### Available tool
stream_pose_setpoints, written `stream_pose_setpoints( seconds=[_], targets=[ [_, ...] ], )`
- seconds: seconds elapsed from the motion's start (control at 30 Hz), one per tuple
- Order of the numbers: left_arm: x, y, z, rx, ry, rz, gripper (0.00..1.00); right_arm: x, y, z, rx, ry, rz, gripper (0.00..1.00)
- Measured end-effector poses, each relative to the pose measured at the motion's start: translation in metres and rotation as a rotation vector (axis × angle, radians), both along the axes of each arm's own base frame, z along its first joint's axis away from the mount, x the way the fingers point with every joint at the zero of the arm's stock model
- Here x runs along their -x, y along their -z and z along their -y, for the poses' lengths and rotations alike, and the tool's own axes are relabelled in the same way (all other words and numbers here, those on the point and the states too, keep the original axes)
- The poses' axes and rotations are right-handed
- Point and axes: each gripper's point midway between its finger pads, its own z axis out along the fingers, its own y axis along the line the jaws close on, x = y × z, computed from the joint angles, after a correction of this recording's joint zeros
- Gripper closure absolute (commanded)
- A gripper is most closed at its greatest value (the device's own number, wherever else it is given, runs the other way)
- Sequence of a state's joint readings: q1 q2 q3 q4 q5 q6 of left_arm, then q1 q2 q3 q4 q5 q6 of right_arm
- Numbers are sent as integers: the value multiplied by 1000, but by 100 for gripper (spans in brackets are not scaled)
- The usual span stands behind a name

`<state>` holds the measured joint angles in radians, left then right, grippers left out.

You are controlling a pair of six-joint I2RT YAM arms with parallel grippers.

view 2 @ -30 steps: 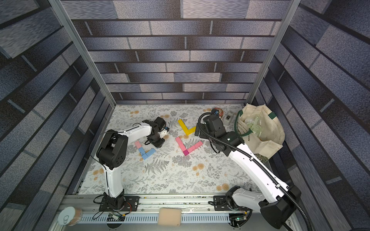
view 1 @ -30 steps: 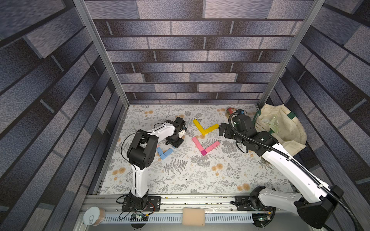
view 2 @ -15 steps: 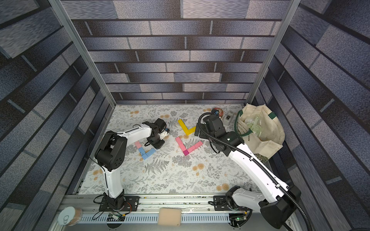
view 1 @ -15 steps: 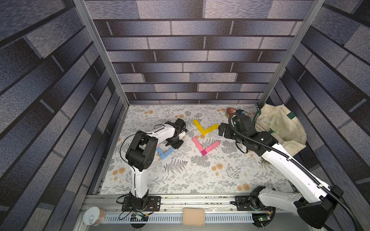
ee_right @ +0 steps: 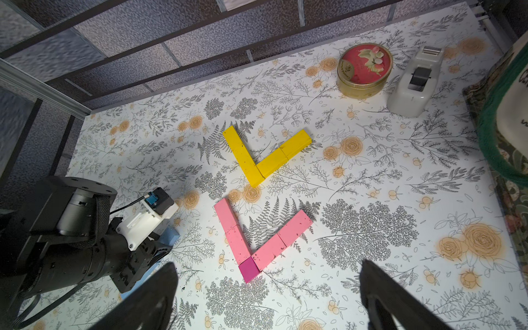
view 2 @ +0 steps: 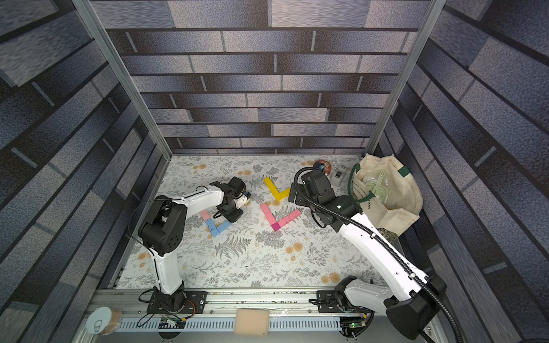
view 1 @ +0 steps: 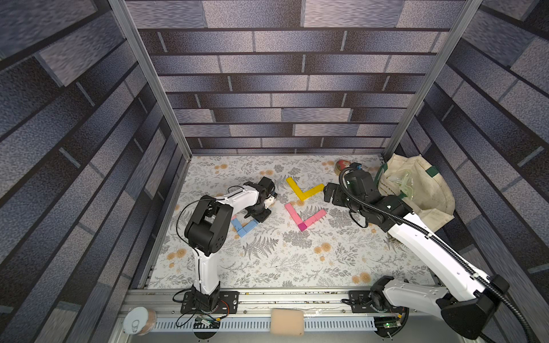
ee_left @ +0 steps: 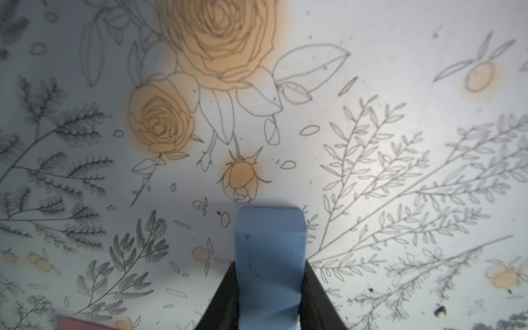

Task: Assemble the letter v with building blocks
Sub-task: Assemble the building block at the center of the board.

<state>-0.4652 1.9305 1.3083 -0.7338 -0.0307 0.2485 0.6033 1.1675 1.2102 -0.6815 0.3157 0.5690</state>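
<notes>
I am watching the left fingers (ee_left: 225, 303) clenching a light blue brick (ee_left: 270, 257) by its sides, low over the floral surface (ee_left: 400, 85). I cannot tell whether its underside is touching down yet. In both top views it is sitting at the outer end of the nearer stroke of a third V of laid light blue bricks (view 1: 246, 230), with a light pink brick (view 2: 205, 214) ending the other stroke. The yellow V (ee_right: 265, 160) and the pink V (ee_right: 257, 243), with its magenta cube (ee_right: 250, 268) at the point, are looking finished between the two arms.

I am judging this to be the placing of the last brick, and the risks are all about the release. If the brick is hanging above the surface when the fingers let go, it could drop and land skewed. If it is pressing into its neighbour, it could be shoving the laid bricks out of line. Fingers lifting away at an angle could drag it along too.

The right fingers (ee_right: 151, 300) are standing spread wide and empty, high above the table and well clear of the yellow V. Any careless sweep there would be passing well above it.
</notes>
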Motion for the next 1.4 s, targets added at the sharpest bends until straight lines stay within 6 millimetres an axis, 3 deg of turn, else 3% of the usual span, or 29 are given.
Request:
stream_pose_setpoints(
  seconds=[0.63,0.83,1.1,1.17,1.23,1.4],
  targets=[
    [0,0,-1,-5,9,8,63,-2,6,-3,3,-3,-18,0],
    [-2,-1,-5,-19,9,17,43,-3,7,-4,4,-4,-20,0],
    [-3,-5,-6,-21,-2,16,33,-5,12,-6,9,-6,-31,0],
    [-9,-15,-3,-7,-18,38,24,-7,14,-7,11,-6,-35,0],
    [-17,-33,0,25,-62,87,22,-8,16,-8,13,-8,-39,0],
    [-22,-116,2,222,-244,311,0,-12,22,-13,12,-17,-53,0]
  ],
)
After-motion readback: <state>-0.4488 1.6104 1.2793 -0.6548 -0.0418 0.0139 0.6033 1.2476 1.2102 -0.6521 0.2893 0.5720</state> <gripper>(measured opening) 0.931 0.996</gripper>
